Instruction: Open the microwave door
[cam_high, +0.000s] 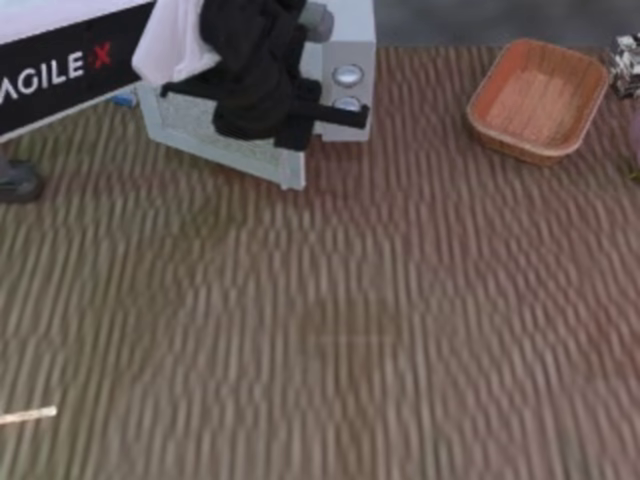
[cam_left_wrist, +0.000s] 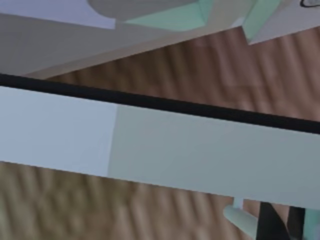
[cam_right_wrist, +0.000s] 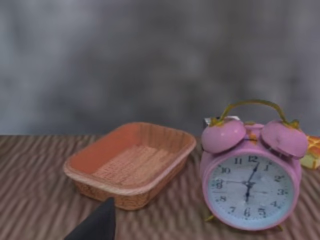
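My left hand (cam_high: 335, 112) sits at the microwave (cam_high: 345, 40) at the bench's (cam_high: 350, 320) far left, against the microwave door (cam_high: 225, 140), which stands swung ajar; I cannot tell its finger state. My right hand (cam_right_wrist: 95, 225), likewise unclear, faces an orange basket (cam_right_wrist: 131, 162) beside a pink alarm clock (cam_right_wrist: 251, 172).
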